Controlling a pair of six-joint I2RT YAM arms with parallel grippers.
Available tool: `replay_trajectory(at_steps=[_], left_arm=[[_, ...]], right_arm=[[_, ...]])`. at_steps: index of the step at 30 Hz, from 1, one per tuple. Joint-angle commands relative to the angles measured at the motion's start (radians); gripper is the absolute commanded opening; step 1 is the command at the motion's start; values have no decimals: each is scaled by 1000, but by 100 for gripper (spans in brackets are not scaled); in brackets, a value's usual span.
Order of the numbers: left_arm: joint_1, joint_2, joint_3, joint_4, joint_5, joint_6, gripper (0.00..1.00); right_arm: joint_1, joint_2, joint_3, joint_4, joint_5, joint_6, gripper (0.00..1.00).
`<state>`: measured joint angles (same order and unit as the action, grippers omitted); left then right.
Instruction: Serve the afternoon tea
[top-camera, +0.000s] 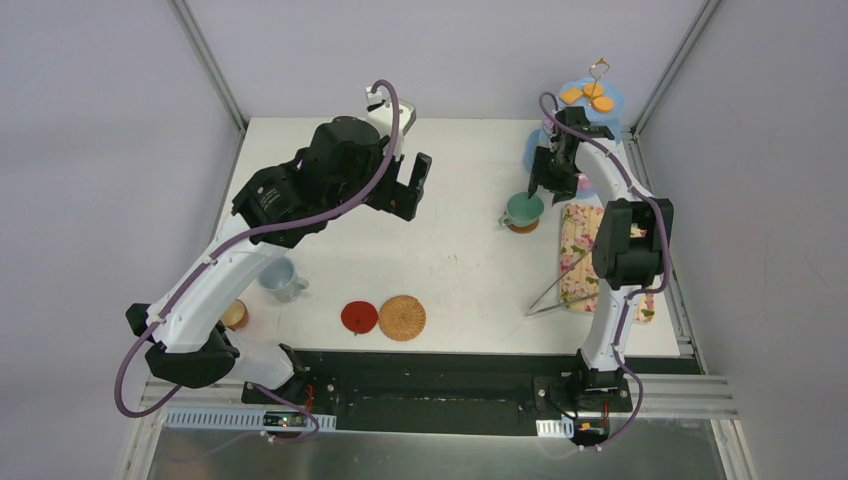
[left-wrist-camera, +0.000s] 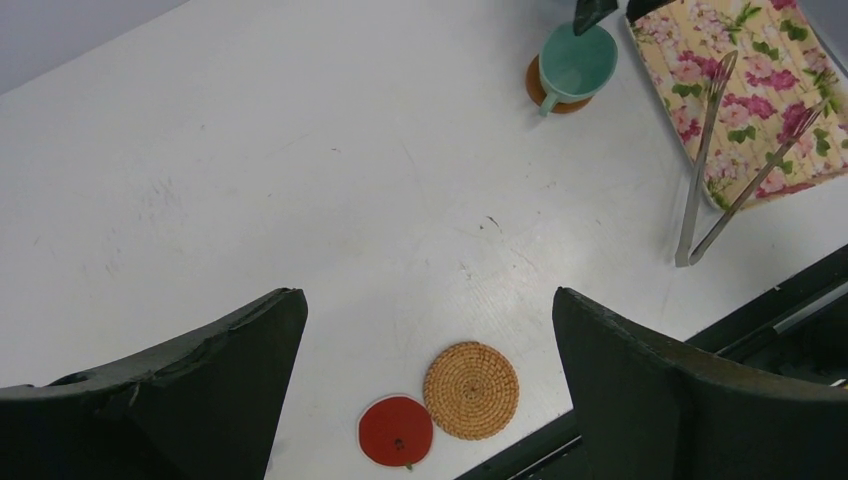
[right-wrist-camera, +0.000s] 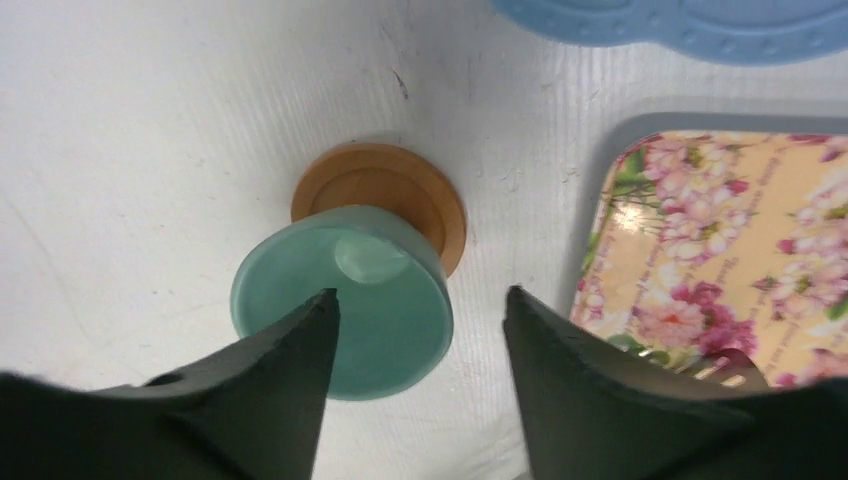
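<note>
From above, I judge the mint cup (top-camera: 524, 208) already served on its wooden coaster (top-camera: 522, 227), with my right end effector (top-camera: 545, 185) just over it.

Left wrist: my left end effector (left-wrist-camera: 428, 300) is wide open and empty above bare table.

Right wrist: my fingers are parted around the cup's rim, gripping nothing. Next I should lift straight up.

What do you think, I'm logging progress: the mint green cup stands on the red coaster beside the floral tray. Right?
No. The mint green cup stands on the brown wooden coaster beside the floral tray, as the right wrist view shows; the red coaster lies bare nearer the front.
</note>
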<state>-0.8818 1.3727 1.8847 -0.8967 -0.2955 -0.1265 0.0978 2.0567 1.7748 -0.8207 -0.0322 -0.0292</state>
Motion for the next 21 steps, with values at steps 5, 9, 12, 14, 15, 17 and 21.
replay_trajectory(at_steps=[5,9,12,14,15,17,21], left_arm=[[8,-35,27,23,-45,-110,100],[8,-75,1,24,-67,-136,100],[8,-100,-5,-10,-117,-167,100],[9,-141,-26,-5,-143,-192,100],[8,-161,-35,1,-154,-204,100],[8,-197,-52,9,-179,-224,100],[8,-241,-58,-3,-219,-255,100]], right_arm=[[9,-324,-33,-38,85,211,100],[97,-428,-152,1,51,318,100],[231,-477,-256,33,-20,292,100],[382,-498,-301,18,17,277,100],[456,-516,-340,40,76,278,100],[566,-557,-435,137,52,285,100],[728,-520,-521,237,-119,313,81]])
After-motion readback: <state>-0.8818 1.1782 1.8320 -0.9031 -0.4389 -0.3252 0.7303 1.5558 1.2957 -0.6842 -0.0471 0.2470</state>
